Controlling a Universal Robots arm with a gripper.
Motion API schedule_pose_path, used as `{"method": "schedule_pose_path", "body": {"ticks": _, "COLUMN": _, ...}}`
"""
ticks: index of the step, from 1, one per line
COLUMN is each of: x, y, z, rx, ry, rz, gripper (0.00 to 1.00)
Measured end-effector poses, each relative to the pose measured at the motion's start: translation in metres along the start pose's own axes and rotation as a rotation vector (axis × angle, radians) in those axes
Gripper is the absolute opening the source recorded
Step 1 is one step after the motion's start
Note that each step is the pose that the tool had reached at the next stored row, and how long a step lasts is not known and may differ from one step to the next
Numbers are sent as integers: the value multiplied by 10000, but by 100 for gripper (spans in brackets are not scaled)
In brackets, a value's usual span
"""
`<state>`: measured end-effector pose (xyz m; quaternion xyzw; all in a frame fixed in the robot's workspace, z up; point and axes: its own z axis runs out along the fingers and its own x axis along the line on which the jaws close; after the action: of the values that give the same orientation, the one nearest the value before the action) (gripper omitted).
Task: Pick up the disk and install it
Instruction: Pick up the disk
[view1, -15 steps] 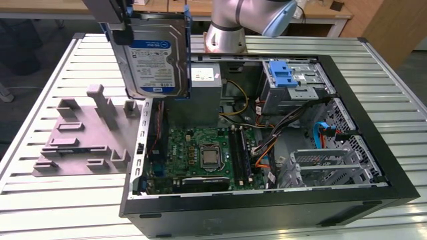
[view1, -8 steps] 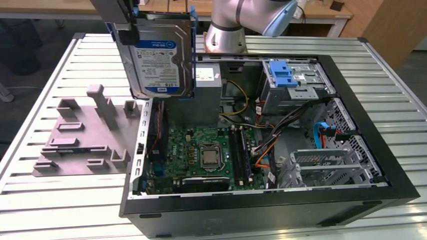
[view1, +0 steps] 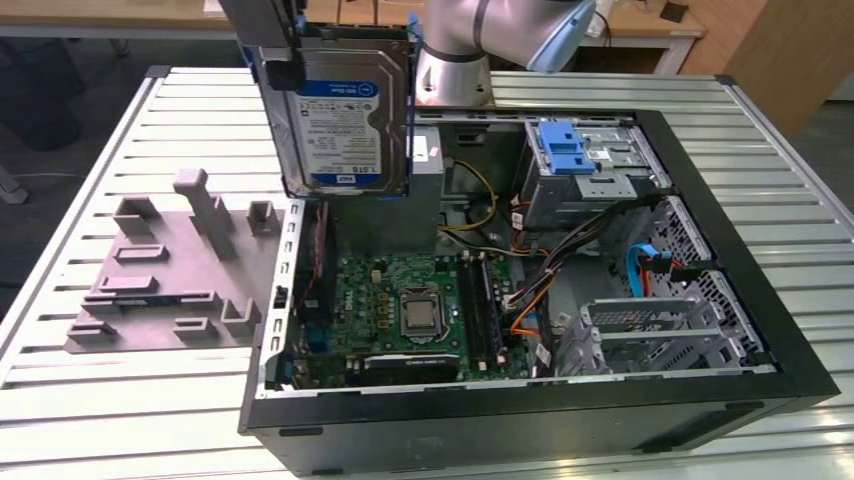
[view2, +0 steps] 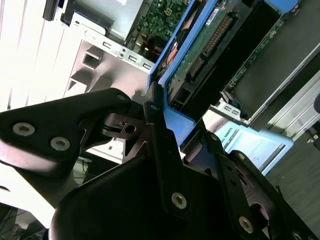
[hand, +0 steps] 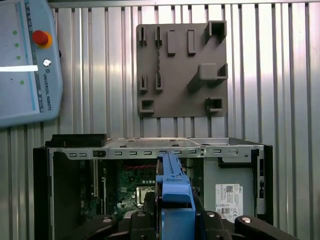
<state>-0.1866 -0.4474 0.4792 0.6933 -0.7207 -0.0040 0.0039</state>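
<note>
The fingers (view2: 161, 145) are clamped on the blue carrier frame at the thin edge of the disk (view1: 350, 115), holding it upright in the air at eleven o'clock of the open computer case (view1: 534, 420). The drive cage (view1: 587, 165) sits at four o'clock. With so narrow a grip, the disk could pivot, or snag the case wall or cables (view1: 585, 238).

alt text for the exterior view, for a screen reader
The robot's hand holds the disk upright over an open computer case on a slatted metal table. A grey fixture plate lies beside the case on the exterior view's left.
</note>
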Motion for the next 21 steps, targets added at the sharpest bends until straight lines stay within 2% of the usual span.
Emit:
{"method": "schedule_pose_path", "body": {"ticks": 9, "x": -6, "y": -161, "z": -1, "rx": 0, "ry": 0, "rz": 0, "gripper": 36}}
{"method": "schedule_pose_path", "body": {"ticks": 17, "x": -10, "y": -245, "z": -1, "rx": -1, "ry": 2, "rz": 0, "gripper": 36}}
{"method": "schedule_pose_path", "body": {"ticks": 21, "x": -14, "y": -344, "z": -1, "rx": -1, "ry": 0, "rz": 0, "gripper": 36}}
